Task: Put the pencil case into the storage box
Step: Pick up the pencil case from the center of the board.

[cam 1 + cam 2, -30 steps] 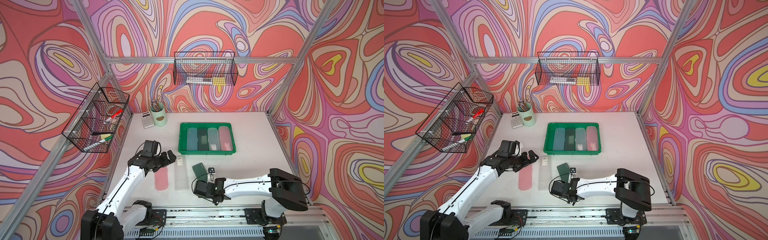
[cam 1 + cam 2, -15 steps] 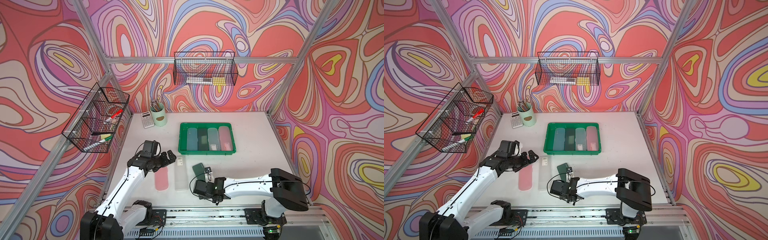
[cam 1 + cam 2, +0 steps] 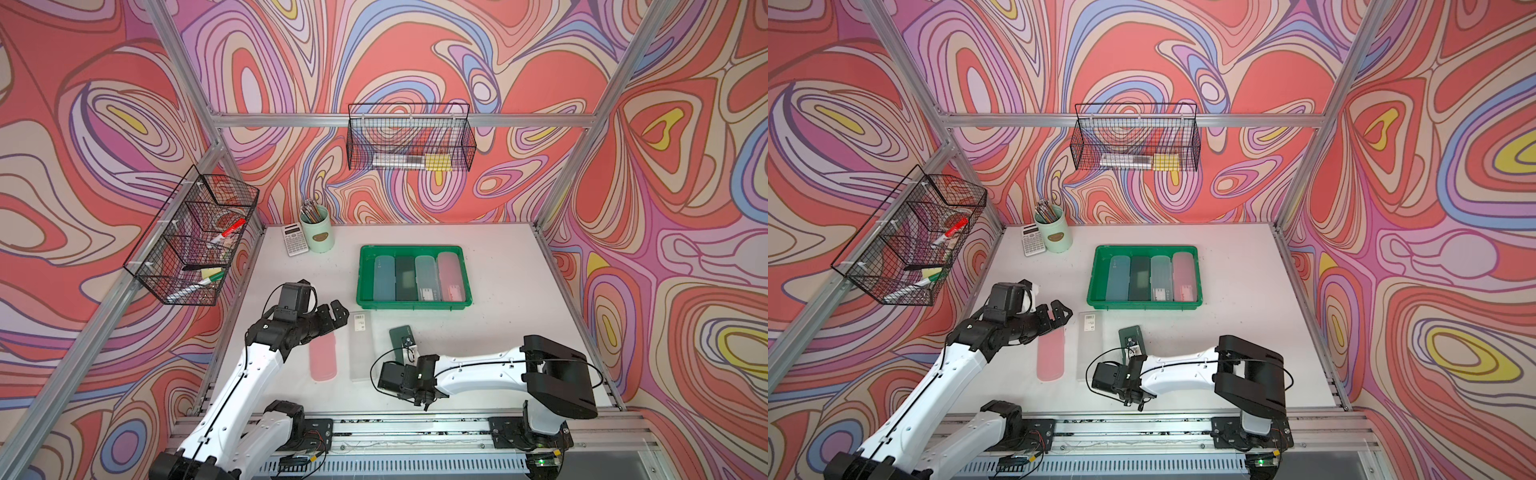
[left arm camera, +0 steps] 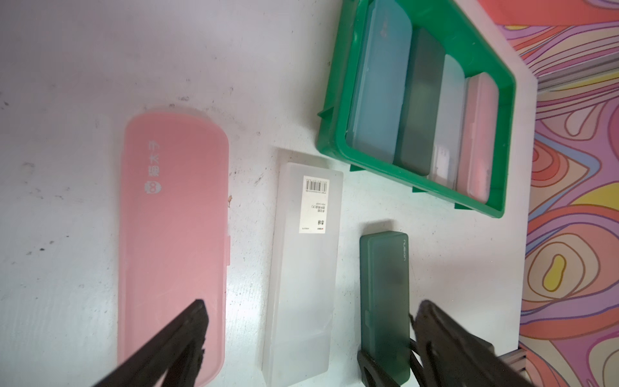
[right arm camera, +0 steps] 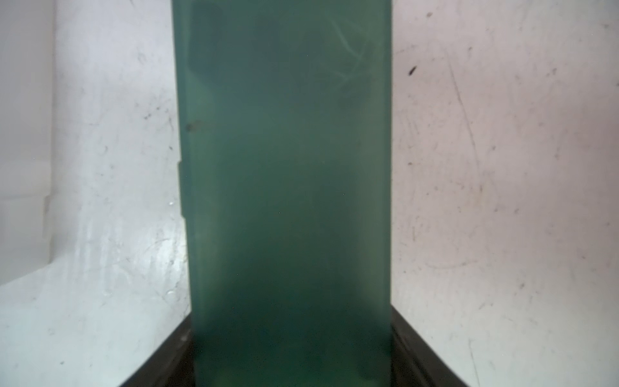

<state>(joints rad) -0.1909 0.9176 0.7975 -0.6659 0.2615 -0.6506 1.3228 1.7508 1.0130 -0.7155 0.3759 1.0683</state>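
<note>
A dark green pencil case [image 3: 400, 337] [image 3: 1129, 336] lies on the white table in front of the storage box. My right gripper [image 5: 290, 326] is shut on its near end, with a black finger pressed against each long side of the case [image 5: 288, 167]. The bright green storage box [image 3: 413, 304] [image 3: 1144, 305] [image 4: 335, 134] holds several pencil cases side by side. My left gripper [image 3: 338, 316] [image 4: 313, 305] hangs open above the table, with nothing between its fingers. Under it lie a pink pencil case [image 3: 323, 357] [image 4: 170, 234] and a clear one [image 3: 360, 349] [image 4: 304, 268].
A calculator [image 3: 296, 244] and a mint cup of pens [image 3: 318, 235] stand at the back left. Black wire baskets hang on the left wall [image 3: 195, 237] and the back wall [image 3: 409, 143]. The table's right side is bare white surface.
My right gripper has gone from wide open to shut on the dark green pencil case, and its arm has shifted slightly. The left arm has begun to rise slightly.
</note>
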